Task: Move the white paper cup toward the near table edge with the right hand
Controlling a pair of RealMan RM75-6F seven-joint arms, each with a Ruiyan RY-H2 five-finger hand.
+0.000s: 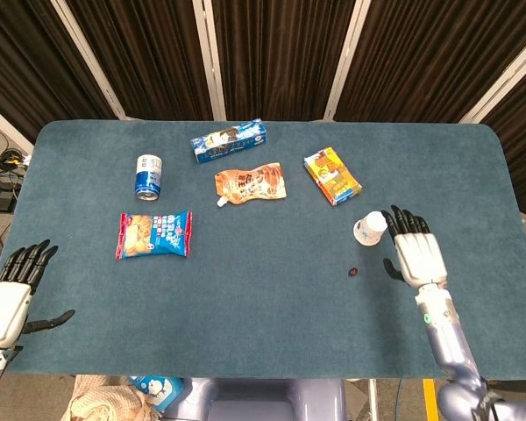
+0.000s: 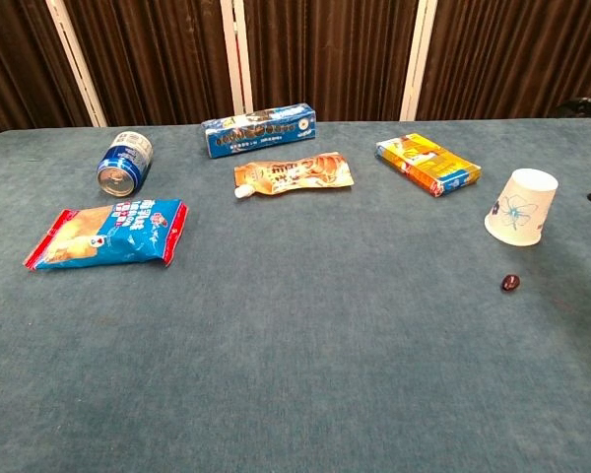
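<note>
On the table's right side, the white paper cup (image 1: 369, 228) stands upside down. Right hand (image 1: 413, 251), fingers spread and empty, sits just beside it. Risk: a glancing touch could knock the light cup over or crush its wall.

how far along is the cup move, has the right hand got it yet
Early stage. Done: the right hand is out over the table beside the white paper cup, fingers spread. In hand: closing on the cup; no grip shows, and the chest view shows the cup standing free, upside down. Left: grasp it and bring it toward the near table edge. The left hand rests open at the near left corner.
</note>
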